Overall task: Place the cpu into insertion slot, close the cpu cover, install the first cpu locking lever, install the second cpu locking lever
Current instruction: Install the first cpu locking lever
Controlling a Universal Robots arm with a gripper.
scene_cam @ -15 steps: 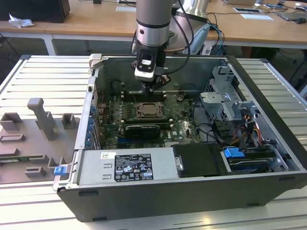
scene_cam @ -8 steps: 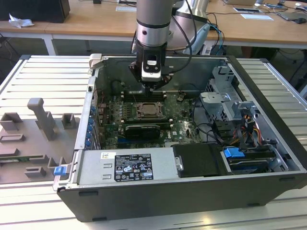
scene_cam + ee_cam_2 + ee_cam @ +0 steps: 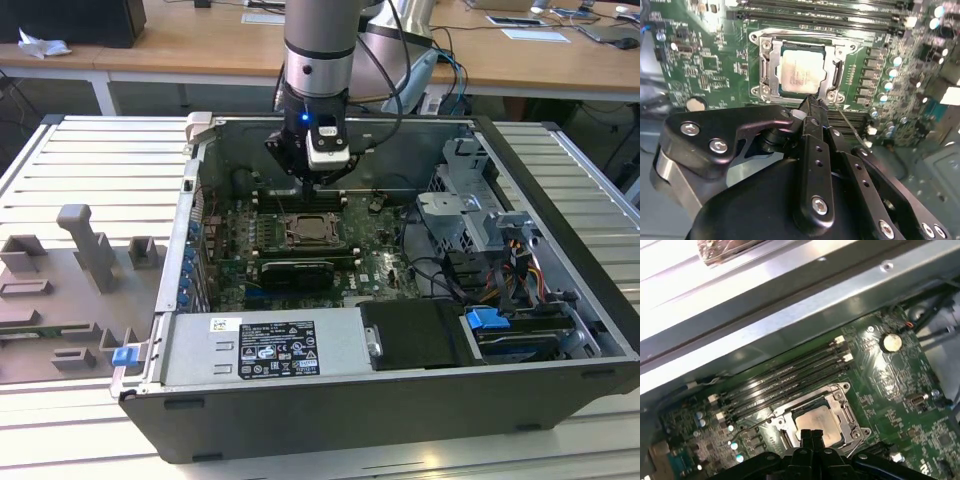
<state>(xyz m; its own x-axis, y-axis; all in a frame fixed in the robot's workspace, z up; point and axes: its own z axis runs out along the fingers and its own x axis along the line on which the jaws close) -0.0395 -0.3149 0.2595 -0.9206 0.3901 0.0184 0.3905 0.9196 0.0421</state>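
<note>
The cpu point(image 3: 799, 71) is a pale silver square lying in the insertion slot point(image 3: 836, 75) on the green board. The cpu cover point(image 3: 771, 60), a silvery frame, lies flat around the chip, which shows through its window. My gripper point(image 3: 811, 104) hovers just above the socket's edge with its black fingers point(image 3: 816, 150) pressed together and nothing between them. In the first wrist view the gripper point(image 3: 811, 436) overlaps the cpu point(image 3: 812, 420). In the exterior view the gripper point(image 3: 318, 186) hangs over the cpu point(image 3: 312, 232). A thin wire lever point(image 3: 847, 122) runs out from the socket corner.
The board sits deep in an open computer case point(image 3: 190, 210) with tall metal walls. Long black memory slots point(image 3: 785, 380) run beside the socket. A drive cage with cables point(image 3: 480, 230) stands at the exterior view's right, a power supply point(image 3: 270, 345) in front, and a grey fixture tray point(image 3: 70, 290) outside.
</note>
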